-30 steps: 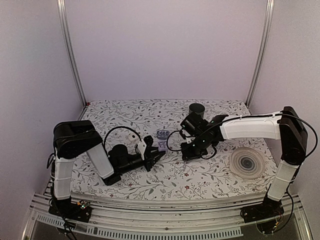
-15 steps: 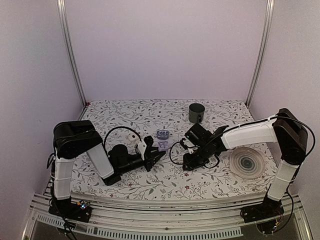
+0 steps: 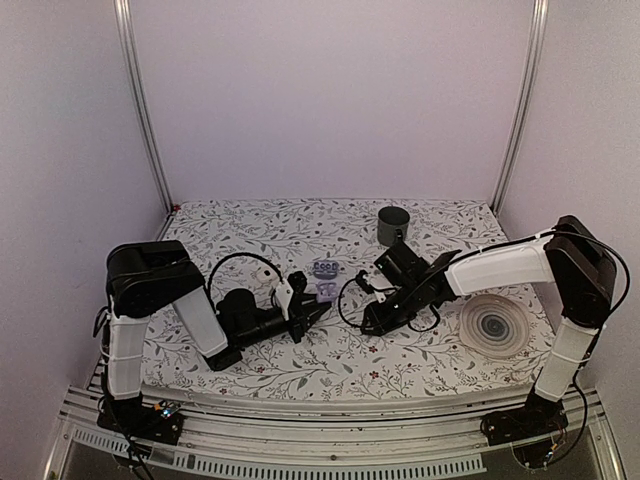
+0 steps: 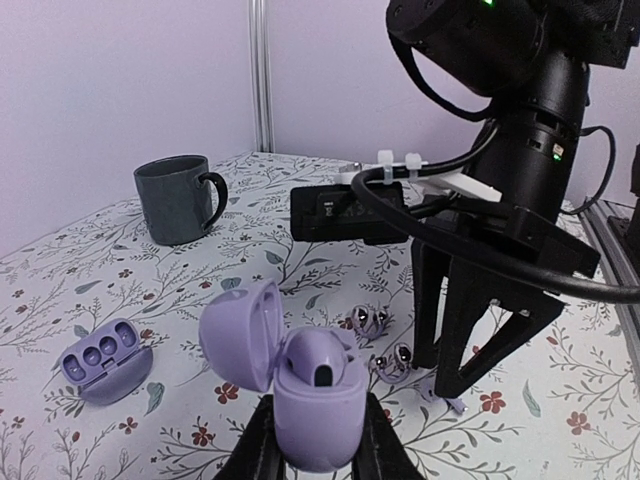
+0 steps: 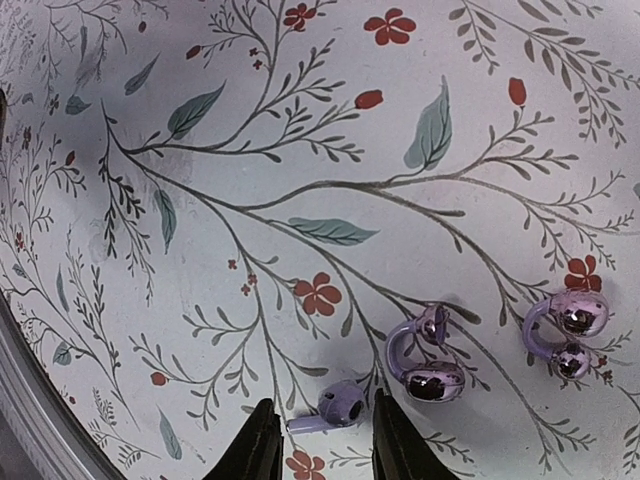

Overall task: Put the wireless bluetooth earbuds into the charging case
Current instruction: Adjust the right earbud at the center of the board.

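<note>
- Where the left arm lies low along the near part of the floral worktop (image 3: 260, 235), its pincer (image 4: 317, 450) is clamped on the base of the charging case (image 4: 318, 400), one finger on each side.
- The charging case is a glossy lilac clamshell, held upright near the middle of the worktop with its lid (image 4: 240, 335) swung open to one side. One dark socket shows inside.
- Just beyond the case, the right pincer (image 5: 322, 420) points down at the worktop. Its fingers are a little apart and straddle a small lilac piece (image 5: 338, 405) that lies flat on the cloth. Whether they touch it cannot be told.
- Two shiny lilac earbuds with ear hooks lie just beside that pincer. One (image 5: 425, 368) is next to the small piece and the other (image 5: 565, 328) is slightly further out.
- A flat disc (image 3: 493, 325) with dark rings lies off to the right side, near the right arm's elbow.
- A small lilac holder (image 4: 103, 355) with round sockets sits further back, apart from the case.
- A dark grey mug (image 4: 176, 198) stands upright near the far edge, with its handle to one side.
</note>
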{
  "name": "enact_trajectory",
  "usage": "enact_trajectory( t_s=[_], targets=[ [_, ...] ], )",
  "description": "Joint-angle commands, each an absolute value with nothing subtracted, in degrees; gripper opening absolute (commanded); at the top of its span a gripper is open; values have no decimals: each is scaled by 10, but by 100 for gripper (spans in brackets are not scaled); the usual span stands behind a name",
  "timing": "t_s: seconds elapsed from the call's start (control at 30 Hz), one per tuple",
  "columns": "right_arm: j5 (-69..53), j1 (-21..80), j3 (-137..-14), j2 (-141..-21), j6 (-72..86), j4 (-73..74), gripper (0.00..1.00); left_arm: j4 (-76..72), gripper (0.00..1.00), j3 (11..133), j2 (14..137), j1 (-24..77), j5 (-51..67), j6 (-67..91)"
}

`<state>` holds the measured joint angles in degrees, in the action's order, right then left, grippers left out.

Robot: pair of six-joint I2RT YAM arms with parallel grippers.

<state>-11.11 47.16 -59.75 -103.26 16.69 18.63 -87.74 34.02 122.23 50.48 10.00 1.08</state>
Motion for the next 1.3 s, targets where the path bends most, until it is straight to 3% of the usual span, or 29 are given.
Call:
enact_trajectory(
  t_s=[0.0,1.27],
  targets=[
    [-114,471,-593,-1028,139,174,33,-1043,0,342,1202,508,105,9],
    [-114,470,-590,-1063,121,160,27,-1043,0,339,1199,508,106,8]
  ],
)
